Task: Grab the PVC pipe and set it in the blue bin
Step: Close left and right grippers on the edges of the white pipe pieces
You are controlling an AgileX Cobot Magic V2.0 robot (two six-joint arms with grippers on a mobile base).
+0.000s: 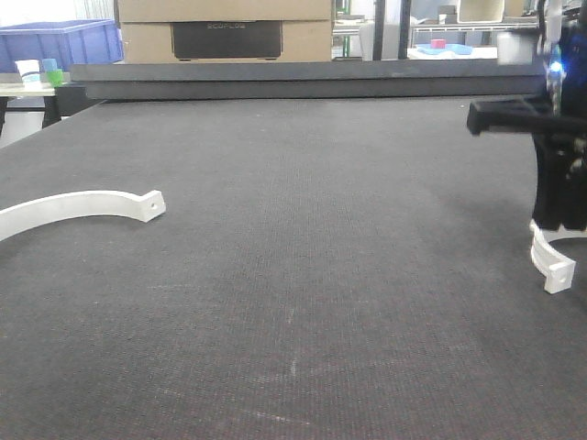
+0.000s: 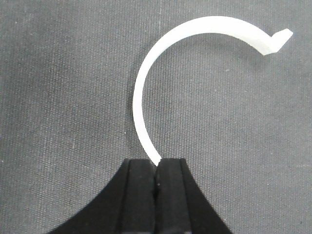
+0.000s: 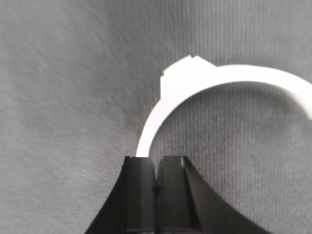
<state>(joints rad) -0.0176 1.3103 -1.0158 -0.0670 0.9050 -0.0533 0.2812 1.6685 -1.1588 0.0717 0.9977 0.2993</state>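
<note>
A blue plastic bin (image 1: 64, 41) sits far back at the left, beyond the dark grey woven table mat (image 1: 303, 275). On the mat's left lies a long white plastic arc strip (image 1: 83, 203) — the left gripper (image 2: 156, 168) has its jaws closed tight and empty above one end. At the right edge, the right gripper (image 1: 558, 225) is closed and empty just above the PVC pipe (image 1: 553, 264), a small white plastic half-ring clamp — low at the mat; contact unclear.

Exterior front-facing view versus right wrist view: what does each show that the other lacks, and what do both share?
Only the front view shows the blue bin, the cardboard box and a white arc strip. Only the wrist view shows the right gripper tips shut on nothing, over the PVC pipe. Both share gripper, pipe and dark mat.
</note>
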